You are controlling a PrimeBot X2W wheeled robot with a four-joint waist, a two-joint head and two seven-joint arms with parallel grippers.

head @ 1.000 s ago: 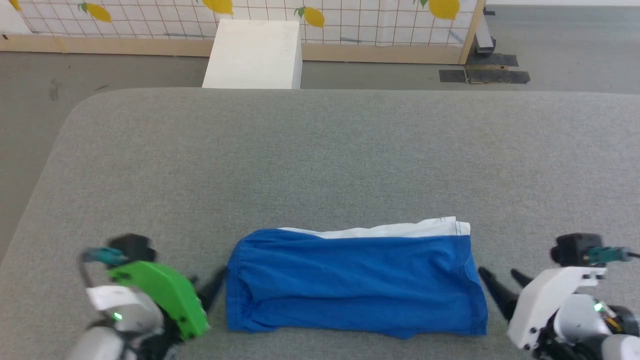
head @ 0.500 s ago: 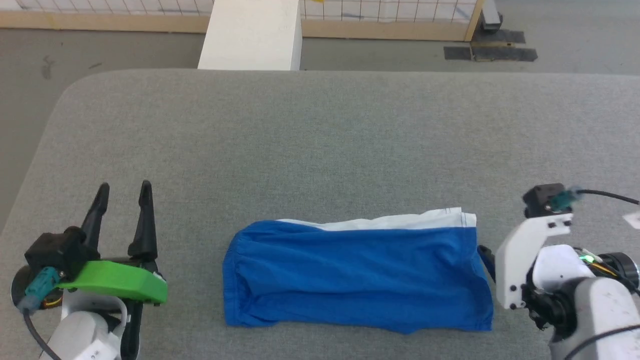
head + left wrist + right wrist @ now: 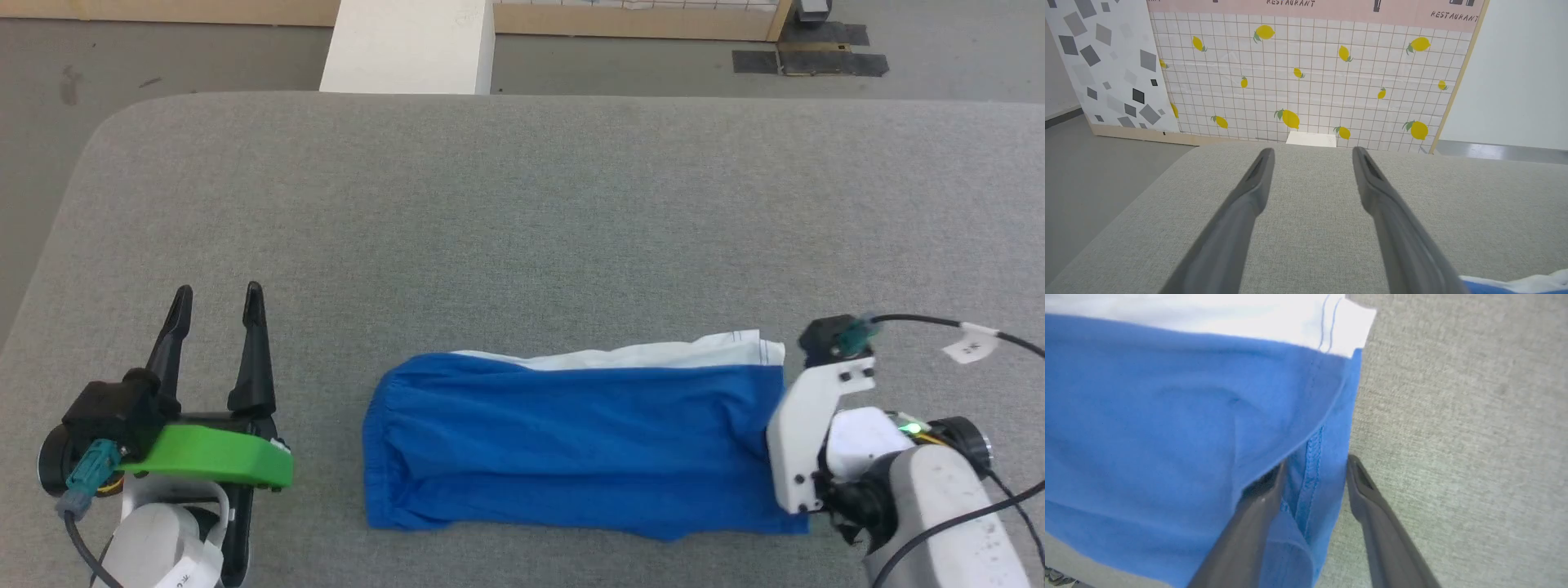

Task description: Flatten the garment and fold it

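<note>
On the worktop (image 3: 522, 204) the garment (image 3: 571, 433) lies flat near the front edge. The left tool (image 3: 219, 290) has drawn back from its waistband end and stands spread and empty, well apart. The right tool (image 3: 1316, 463) has come onto the right hem and straddles it, one finger seemingly under the top layer, closing but I think not yet pinching, so a fold from the right probably begins. Toward the left and the far edge much worktop is free.

garment (image 3: 571, 441) on table (image 3: 522, 204), left gripper (image 3: 219, 291) well left, right gripper (image 3: 1316, 465) at right edge
</note>
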